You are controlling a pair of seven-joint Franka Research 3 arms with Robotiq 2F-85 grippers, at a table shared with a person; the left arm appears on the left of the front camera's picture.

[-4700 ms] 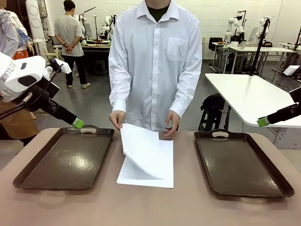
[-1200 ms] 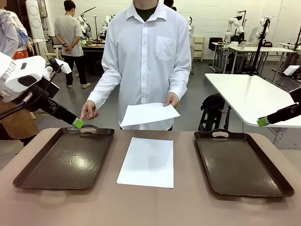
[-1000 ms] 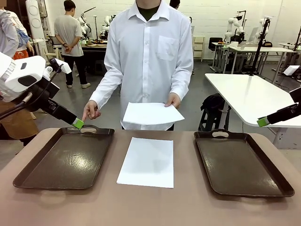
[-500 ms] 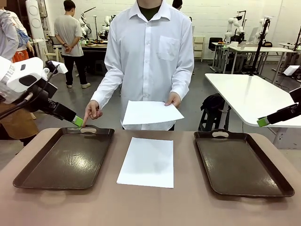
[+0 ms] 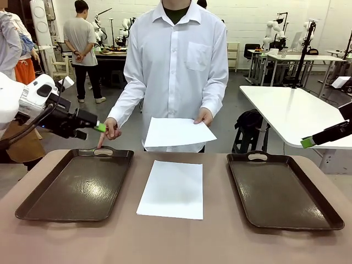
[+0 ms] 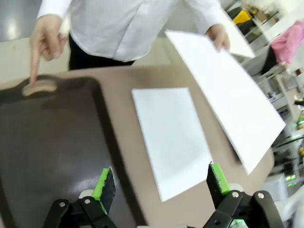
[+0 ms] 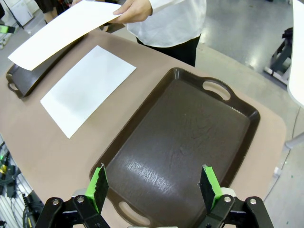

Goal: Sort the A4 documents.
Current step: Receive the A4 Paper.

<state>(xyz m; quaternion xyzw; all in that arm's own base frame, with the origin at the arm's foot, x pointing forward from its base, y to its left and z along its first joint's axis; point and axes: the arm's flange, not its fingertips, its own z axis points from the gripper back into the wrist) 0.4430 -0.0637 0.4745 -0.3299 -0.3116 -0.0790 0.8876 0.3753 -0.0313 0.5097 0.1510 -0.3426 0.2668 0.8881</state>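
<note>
Brown matte surface point(image 5: 181, 242), near edge rounded. Two dark brown rectangular plastic trays with cut-out handles lie flat on it, the left tray point(image 5: 77, 187) and the right tray point(image 5: 280, 192). Both have raised rims, rounded corners and scuffed, faintly glossy beds.

One plain white A4 paper sheet point(image 5: 171, 190) lies flat between the trays, touching neither. A bare strip of surface runs along each long edge, and a wider band separates its near edge from the surface's front. It is thin, with crisp corners.

A second white A4 sheet point(image 5: 179, 132) is in the air above the surface's far edge, pinched at one corner by the person's holding hand point(image 5: 203, 116). It is roughly level and sags slightly.

The person's pointing hand point(image 5: 110, 131) has its index finger down at the left tray's far handle.

Left jaws: wide apart and gripping nothing. They hang over the left tray, just beside the pointing hand; whether they touch it cannot be told.

Right jaws: wide apart and holding nothing. They are high above the right tray's near part, well apart from both sheets.
</note>
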